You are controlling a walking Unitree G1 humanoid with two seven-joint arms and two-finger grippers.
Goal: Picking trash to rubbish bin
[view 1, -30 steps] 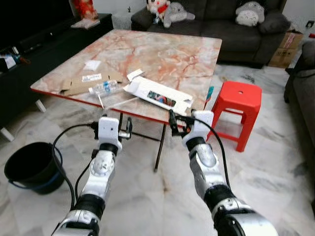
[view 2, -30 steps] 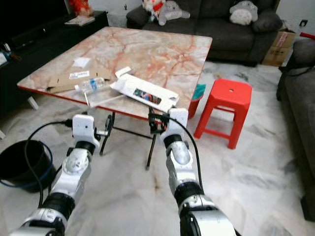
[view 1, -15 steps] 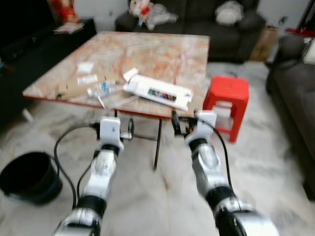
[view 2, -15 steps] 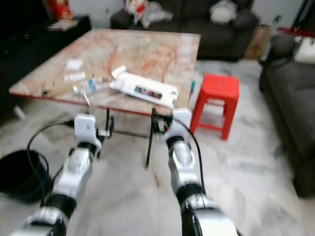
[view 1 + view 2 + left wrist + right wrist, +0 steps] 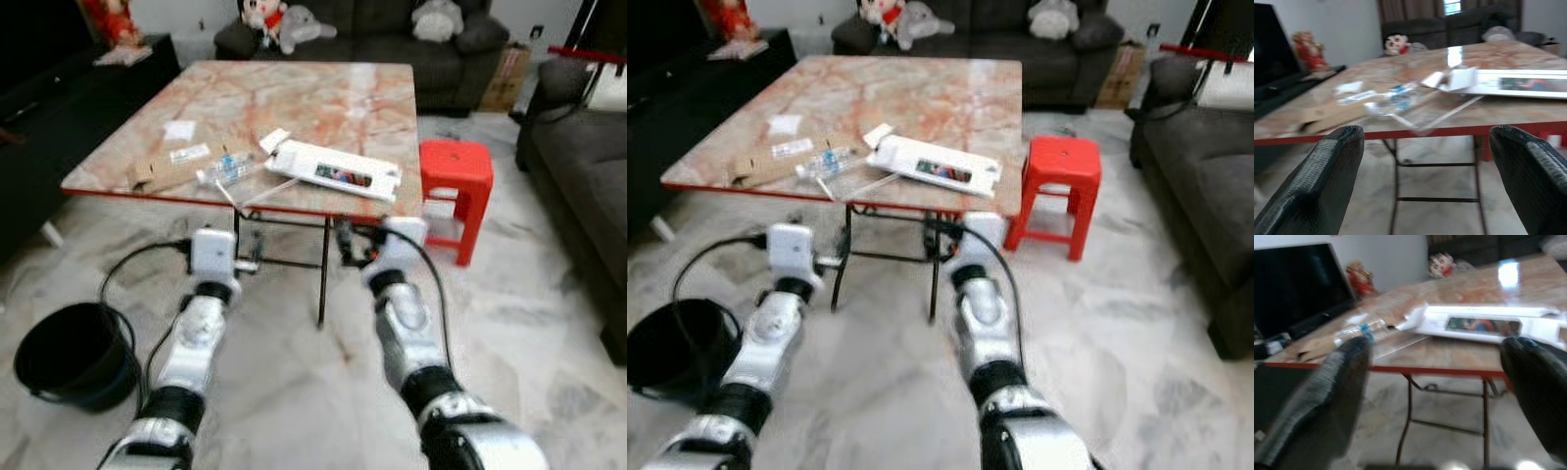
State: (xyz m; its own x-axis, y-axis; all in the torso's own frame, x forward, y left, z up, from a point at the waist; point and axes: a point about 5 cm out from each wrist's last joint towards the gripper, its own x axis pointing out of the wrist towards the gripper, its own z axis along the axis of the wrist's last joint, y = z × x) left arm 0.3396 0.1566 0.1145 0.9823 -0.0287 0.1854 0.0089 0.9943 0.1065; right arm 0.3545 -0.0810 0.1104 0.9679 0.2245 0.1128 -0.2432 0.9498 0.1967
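A black bin stood on the marble floor at the robot's far left, well apart from the desk's near-left corner; its inside was dark and what it held could not be told.

On the desk, the trash lay along the near edge. Nearest the left corner was a flat piece of cardboard with a white label on it, and a small white paper lay farther in. Just right of the cardboard lay a clear plastic bottle on its side, with a thin white stick reaching to the desk's near edge. A small white carton flap sat beside the bottle. Toward the near-right corner lay a long white box, flat, with a window showing coloured contents that were too small to make out.

A red stool stood on the floor past the desk's right edge. A dark sofa with soft toys ran behind the far edge.

Both arms were held forward and low, short of the desk's near edge. The left end effector was released, its fingers spread wide, facing the bottle. The right end effector was also released, fingers wide apart, facing the box.
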